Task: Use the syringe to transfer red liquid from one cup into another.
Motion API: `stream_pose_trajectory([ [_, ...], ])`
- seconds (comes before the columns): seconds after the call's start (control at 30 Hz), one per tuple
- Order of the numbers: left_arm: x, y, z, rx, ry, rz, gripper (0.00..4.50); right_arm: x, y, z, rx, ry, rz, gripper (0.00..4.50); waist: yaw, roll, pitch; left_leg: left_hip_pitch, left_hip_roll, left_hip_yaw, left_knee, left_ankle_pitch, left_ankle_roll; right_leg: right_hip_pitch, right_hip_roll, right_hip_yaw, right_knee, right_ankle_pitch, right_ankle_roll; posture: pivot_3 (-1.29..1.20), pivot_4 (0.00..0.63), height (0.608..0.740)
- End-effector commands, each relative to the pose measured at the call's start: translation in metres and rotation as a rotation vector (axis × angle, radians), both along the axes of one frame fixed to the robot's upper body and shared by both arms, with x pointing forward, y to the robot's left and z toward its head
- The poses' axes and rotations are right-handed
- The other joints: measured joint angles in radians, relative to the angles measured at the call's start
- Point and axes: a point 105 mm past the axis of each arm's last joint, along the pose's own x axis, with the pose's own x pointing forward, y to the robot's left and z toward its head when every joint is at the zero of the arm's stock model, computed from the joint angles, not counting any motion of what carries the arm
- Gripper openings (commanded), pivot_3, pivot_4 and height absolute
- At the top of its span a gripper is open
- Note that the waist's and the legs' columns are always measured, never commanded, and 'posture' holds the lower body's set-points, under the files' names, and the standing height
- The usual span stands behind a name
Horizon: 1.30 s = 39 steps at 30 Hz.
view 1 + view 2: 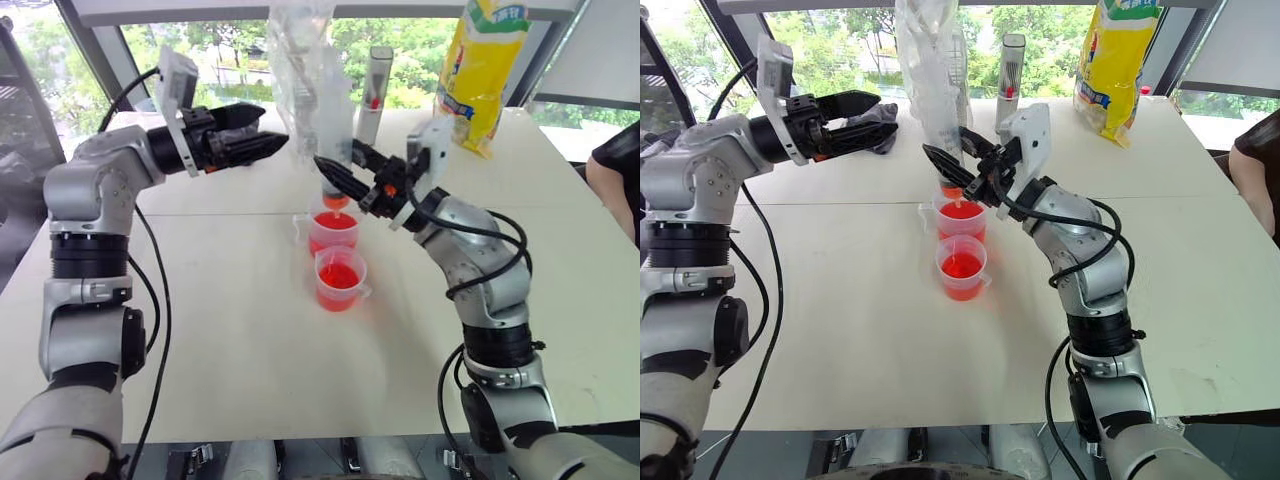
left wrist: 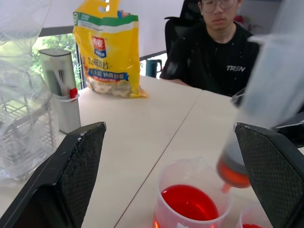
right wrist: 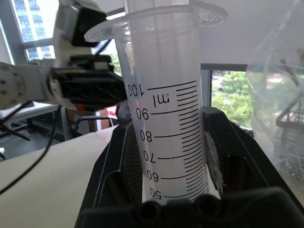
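Observation:
My right gripper is shut on the syringe, a wide clear barrel with a printed millilitre scale, held upright. Its orange tip hangs just over the far cup of red liquid. A second clear cup, also holding red liquid, stands right in front of the first. My left gripper is open, level, up at the left, pointing toward the syringe's barrel with a gap between them. The barrel looks clear above the grey seal.
Behind the cups stand a rack wrapped in clear plastic, a tall grey cylinder with a red mark and a yellow snack bag. A person in black sits at the table's right side. White tabletop lies in front.

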Motion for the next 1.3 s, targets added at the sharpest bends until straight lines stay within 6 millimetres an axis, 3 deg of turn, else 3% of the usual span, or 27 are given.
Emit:
stream_pose_trajectory([
  [0.03, -0.002, -0.005, 0.020, -0.005, -0.075, -0.020, 4.46, -0.023, -0.001, 0.016, 0.038, -0.037, 0.057, 1.41, 0.000, 0.000, 0.000, 0.000, 0.000, 0.000, 0.000, 0.000, 0.000, 0.000, 0.000, 0.000, 0.000, 0.000, 0.000, 0.00, 0.150, 0.740],
  [0.27, -0.005, -0.021, 0.030, -0.022, -0.083, -0.093, 4.46, -0.031, -0.008, -0.019, 0.027, 0.048, 0.035, 1.41, 0.001, -0.001, 0.000, -0.001, -0.001, 0.000, 0.000, 0.000, 0.000, 0.001, 0.000, 0.000, -0.002, 0.000, 0.000, 0.00, 0.150, 0.740],
  [0.47, -0.023, -0.031, 0.040, -0.051, -0.070, -0.202, 4.46, -0.029, -0.009, -0.037, 0.027, 0.092, 0.004, 1.41, -0.003, 0.000, 0.000, -0.001, -0.001, -0.001, -0.001, 0.000, 0.000, 0.000, 0.002, 0.000, -0.002, 0.000, 0.000, 0.00, 0.150, 0.740],
  [0.73, -0.041, -0.034, 0.050, -0.077, -0.041, -0.288, 4.46, -0.028, -0.010, -0.042, 0.018, 0.094, -0.001, 1.41, -0.001, 0.000, 0.000, -0.001, -0.001, -0.001, 0.000, 0.000, 0.000, 0.000, 0.001, 0.000, -0.002, 0.000, 0.000, 0.00, 0.150, 0.740],
  [1.3, -0.044, -0.049, 0.035, -0.013, -0.042, -0.311, 4.46, -0.025, -0.010, -0.043, 0.004, 0.090, 0.002, 1.41, 0.001, 0.000, 0.000, -0.001, -0.001, -0.001, 0.000, 0.000, 0.000, 0.001, 0.001, 0.000, -0.002, 0.000, 0.000, 0.00, 0.150, 0.740],
])
